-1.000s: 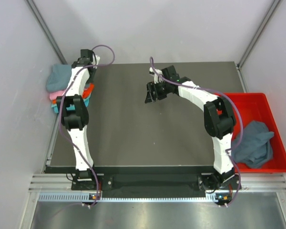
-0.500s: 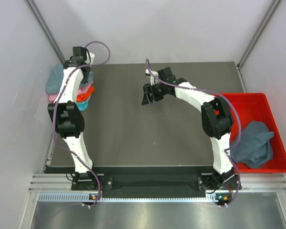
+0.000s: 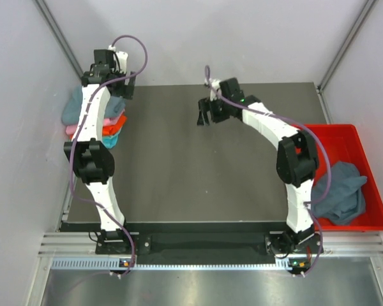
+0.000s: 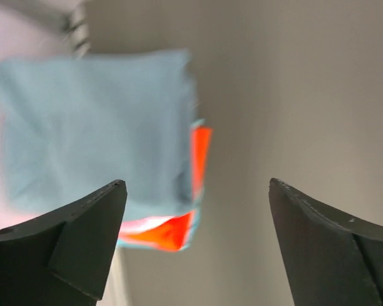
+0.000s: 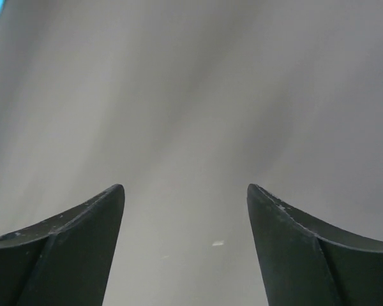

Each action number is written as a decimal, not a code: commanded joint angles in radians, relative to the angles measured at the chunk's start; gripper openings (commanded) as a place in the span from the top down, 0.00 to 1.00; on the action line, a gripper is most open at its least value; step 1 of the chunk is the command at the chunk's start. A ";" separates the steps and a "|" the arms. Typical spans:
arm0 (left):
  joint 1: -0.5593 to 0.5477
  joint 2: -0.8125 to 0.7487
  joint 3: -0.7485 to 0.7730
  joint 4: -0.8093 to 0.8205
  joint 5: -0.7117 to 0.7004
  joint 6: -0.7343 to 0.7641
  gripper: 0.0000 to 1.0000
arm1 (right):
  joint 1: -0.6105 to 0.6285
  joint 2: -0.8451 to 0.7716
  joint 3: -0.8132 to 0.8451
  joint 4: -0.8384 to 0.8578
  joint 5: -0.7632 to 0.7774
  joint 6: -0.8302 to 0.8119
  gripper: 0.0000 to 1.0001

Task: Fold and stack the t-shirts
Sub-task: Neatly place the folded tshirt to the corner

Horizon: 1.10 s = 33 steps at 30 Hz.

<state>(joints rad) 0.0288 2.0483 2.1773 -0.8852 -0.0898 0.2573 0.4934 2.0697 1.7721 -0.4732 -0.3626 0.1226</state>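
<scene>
While the left gripper [image 4: 196,183] hangs above the far left corner of the table [image 3: 179,172] with its jaws spread wide and nothing between them, the folded stack of t-shirts [image 4: 96,127] lies right below it at that edge of the table, a blue-grey shirt on top and orange, pink and teal layers showing beneath. The right gripper [image 5: 185,187] hovers over the far middle of the table, jaws likewise apart and empty. One crumpled blue-grey t-shirt [image 3: 341,191] lies in the red tray [image 3: 332,129] at the table's right edge.
</scene>
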 commanded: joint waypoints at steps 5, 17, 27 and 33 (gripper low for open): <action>-0.026 0.016 0.119 0.127 0.184 -0.205 0.01 | -0.163 -0.195 0.121 -0.031 0.254 -0.086 0.20; -0.142 0.004 0.072 0.163 0.173 -0.325 0.01 | -0.213 -0.300 0.254 -0.326 0.718 -0.161 0.08; -0.145 -0.023 0.065 0.154 0.249 -0.337 0.01 | -0.207 -0.424 0.158 -0.289 0.873 -0.172 0.02; -0.167 -0.054 0.038 0.158 0.199 -0.314 0.01 | -0.211 -0.447 0.101 -0.265 0.832 -0.175 0.00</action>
